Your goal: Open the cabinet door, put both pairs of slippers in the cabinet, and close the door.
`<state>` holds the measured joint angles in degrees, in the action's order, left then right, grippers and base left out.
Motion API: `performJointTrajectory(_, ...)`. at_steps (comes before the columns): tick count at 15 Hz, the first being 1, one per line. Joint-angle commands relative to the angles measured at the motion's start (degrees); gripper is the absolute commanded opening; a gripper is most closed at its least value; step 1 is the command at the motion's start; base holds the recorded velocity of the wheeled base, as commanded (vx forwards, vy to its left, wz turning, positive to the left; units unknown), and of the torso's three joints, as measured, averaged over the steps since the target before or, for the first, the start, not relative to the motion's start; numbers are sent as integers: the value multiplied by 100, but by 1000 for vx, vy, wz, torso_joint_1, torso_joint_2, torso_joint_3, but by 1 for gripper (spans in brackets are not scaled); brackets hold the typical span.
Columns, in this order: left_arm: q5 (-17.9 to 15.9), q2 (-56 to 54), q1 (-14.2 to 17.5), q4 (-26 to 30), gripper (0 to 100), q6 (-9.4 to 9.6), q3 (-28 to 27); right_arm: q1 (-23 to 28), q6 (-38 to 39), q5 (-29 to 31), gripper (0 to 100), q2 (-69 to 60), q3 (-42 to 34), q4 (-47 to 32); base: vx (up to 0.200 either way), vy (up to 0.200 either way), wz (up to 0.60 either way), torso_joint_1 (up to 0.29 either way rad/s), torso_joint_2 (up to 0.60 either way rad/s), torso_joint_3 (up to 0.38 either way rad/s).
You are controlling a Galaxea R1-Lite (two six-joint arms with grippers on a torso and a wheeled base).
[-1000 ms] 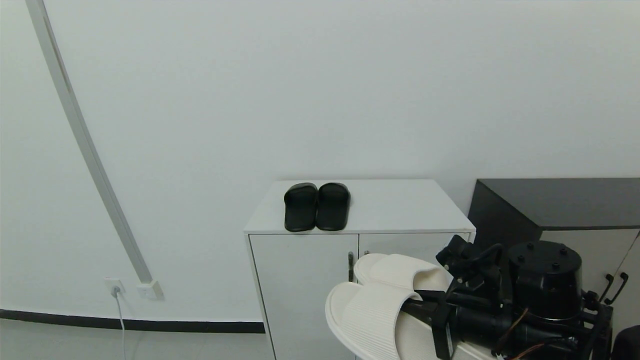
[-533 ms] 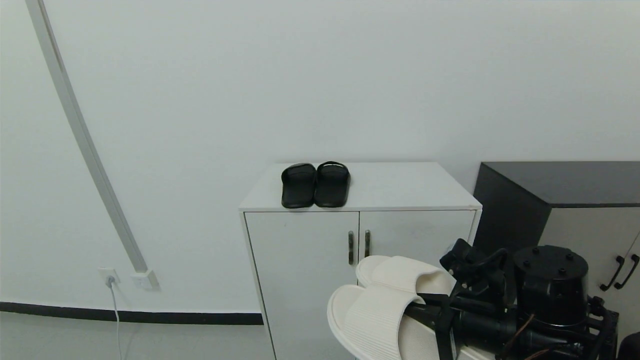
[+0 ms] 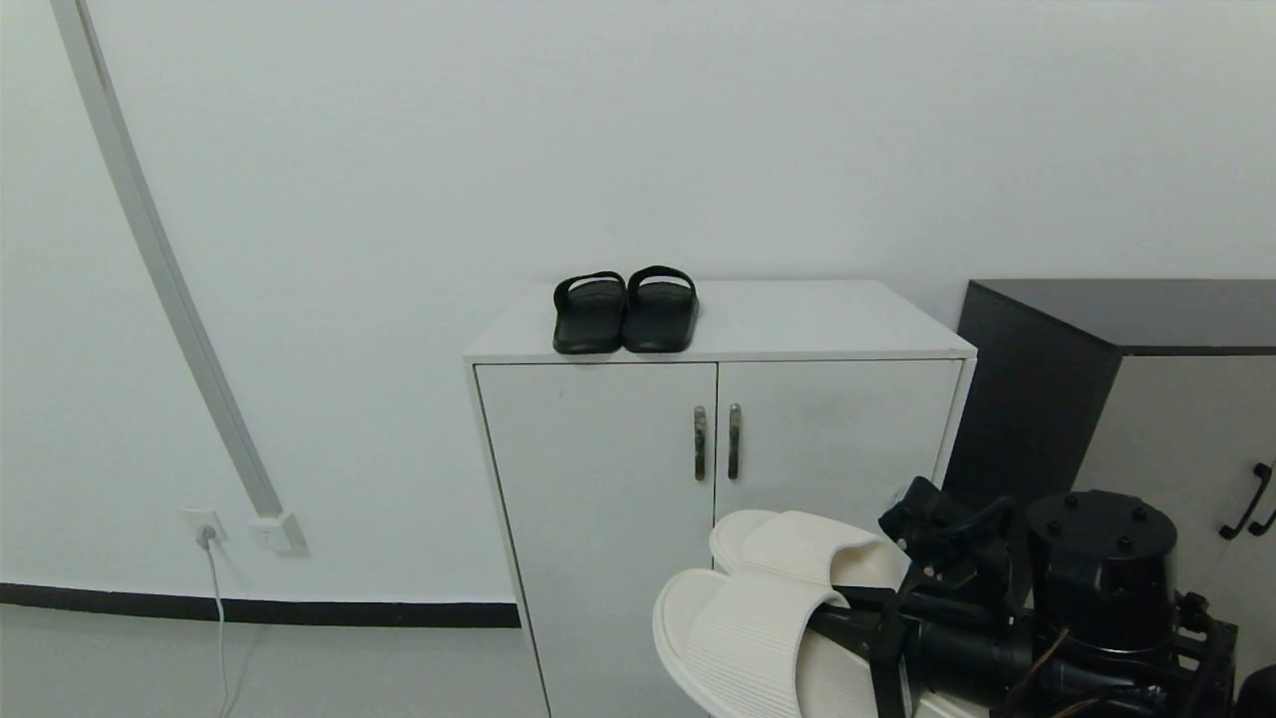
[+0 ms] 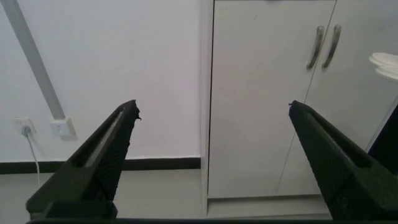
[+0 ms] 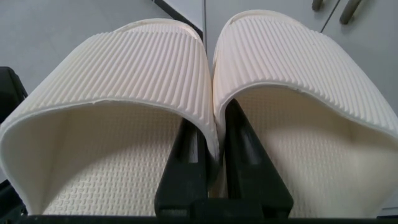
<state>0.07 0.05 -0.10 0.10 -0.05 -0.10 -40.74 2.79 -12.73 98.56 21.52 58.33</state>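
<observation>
While its doors are shut: white two-door cabinet (image 3: 598, 479) at 12 o'clock, metal bar handles (image 3: 717, 442) untouched, opening not yet done.
Right claw (image 5: 216, 134): clenched on the touching inner strap edges of cream ribbed foam slippers (image 3: 758, 618), 5 o'clock, low before the right door.
Left claw (image 4: 213, 109): released, spread wide, facing the left door.
Black rubber slide slippers (image 3: 625, 312): on the cabinet top, 11 o'clock end.
Risk: thin pinch, so one slipper may drop; swinging right door could hit the held pair; close-set handles, so left claw may hook both.

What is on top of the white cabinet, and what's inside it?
Black slippers sit on top of the white cabinet. Both doors are shut, hiding the inside.
</observation>
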Motion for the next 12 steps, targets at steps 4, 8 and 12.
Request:
performJointTrajectory(4,1,4,1,-1,100,-4,1,-13,-15,7,0,-12,-25,3,0,0,0,-148,481,330)
performJointTrajectory(8,1,4,1,-1,100,5,1,-13,-156,-2,0,-12,-104,20,0,0,0,-115,459,353)
performJointTrajectory(12,-7,4,1,-1,100,22,1,-13,-156,-2,0,-4,-130,135,0,0,0,-18,182,136)
